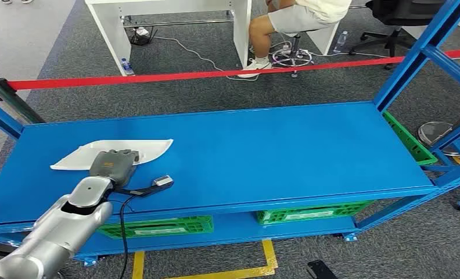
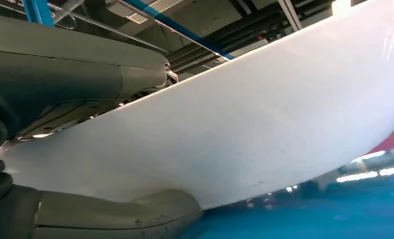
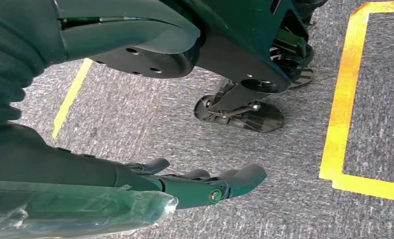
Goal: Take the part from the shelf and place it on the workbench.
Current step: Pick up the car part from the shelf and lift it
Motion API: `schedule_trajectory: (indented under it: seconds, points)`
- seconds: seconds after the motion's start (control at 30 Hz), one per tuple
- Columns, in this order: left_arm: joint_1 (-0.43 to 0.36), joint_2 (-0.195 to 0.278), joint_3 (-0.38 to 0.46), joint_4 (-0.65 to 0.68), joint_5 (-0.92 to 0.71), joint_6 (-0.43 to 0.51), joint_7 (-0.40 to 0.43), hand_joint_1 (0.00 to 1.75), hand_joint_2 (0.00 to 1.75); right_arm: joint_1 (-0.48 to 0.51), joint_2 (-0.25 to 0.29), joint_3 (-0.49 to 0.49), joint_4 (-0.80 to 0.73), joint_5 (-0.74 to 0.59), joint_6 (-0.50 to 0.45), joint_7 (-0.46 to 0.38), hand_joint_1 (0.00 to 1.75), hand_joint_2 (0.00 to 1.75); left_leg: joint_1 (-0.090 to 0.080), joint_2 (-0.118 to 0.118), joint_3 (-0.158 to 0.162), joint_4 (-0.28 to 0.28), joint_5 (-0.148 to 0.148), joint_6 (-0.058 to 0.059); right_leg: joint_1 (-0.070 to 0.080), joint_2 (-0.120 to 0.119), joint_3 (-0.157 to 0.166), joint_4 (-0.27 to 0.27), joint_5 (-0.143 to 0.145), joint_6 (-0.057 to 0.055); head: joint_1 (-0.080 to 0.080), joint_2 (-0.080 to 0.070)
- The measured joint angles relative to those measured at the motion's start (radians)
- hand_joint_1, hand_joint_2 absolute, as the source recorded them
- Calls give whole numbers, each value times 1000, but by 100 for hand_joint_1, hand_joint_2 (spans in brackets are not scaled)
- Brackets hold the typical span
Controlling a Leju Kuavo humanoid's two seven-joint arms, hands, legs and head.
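From the head view, a flat white plastic part (image 1: 114, 152) with a pointed, curved outline lies on the left end of the blue metal shelf board (image 1: 262, 151), which sits in a blue steel frame. The left hand (image 1: 116, 164) — grey cover over a silver arm — rests on the near edge of the part, its fingers over the white surface. Green plastic crates (image 1: 312, 212) sit on the lower level. Beyond the shelf a red barrier tape (image 1: 216, 74) runs across grey carpet, and a person in shorts (image 1: 286, 23) sits at a white desk (image 1: 175, 17). Yellow tape lines (image 1: 239, 272) mark the floor near the robot.

In the left wrist view, the white part (image 2: 264, 124) runs between the thick grey thumb (image 2: 115, 216) on one face and the darker fingers (image 2: 75, 74) on the other — the hand grips it, just above the blue board (image 2: 334, 214).

In the right wrist view, the right hand (image 3: 195, 184) hangs over grey carpet beside yellow tape (image 3: 344, 109), its dark fingers (image 3: 235, 179) stretched out and apart, holding nothing.
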Motion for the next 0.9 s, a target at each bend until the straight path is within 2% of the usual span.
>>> schedule_trajectory:
  seconds: [0.13, 0.27, 0.5, 0.7, 0.9]
  points:
    - [25, 4, -1, -34, 14, 53, -24, 175, 175, 1, 0, -1, 0, 0, 2, -1, 0, 175, 0, 0, 0, 0, 0, 0, 0, 0, 0, 0, 0, 0, 0, 0]
    - [69, 10, 0, -98, 80, 108, -82, 175, 175, 4, 0, -3, 0, 0, 2, -6, 0, 175, 0, 0, -1, 0, 0, 0, 0, 0, -1, 0, 0, 0, 0, 0]
    - [166, 15, 1, -275, 282, 64, -202, 175, 175, 10, 0, -8, 0, 0, 3, -18, 0, 175, -1, 0, -2, 0, -1, 1, -1, 0, -2, -1, -1, 1, 0, 0]
    - [233, 19, 1, -385, 324, 53, -224, 175, 175, 14, 0, -9, 1, 0, 4, -18, 0, 175, -4, 0, -2, 1, -3, 3, -3, 0, -2, -1, -1, 2, 0, 0]
    - [278, 28, 6, -451, 382, 55, -254, 175, 175, 17, 0, -12, 1, 0, 7, -29, 0, 175, -11, 0, -2, 4, -7, 13, -10, 1, -1, -2, -2, 12, 0, 0]
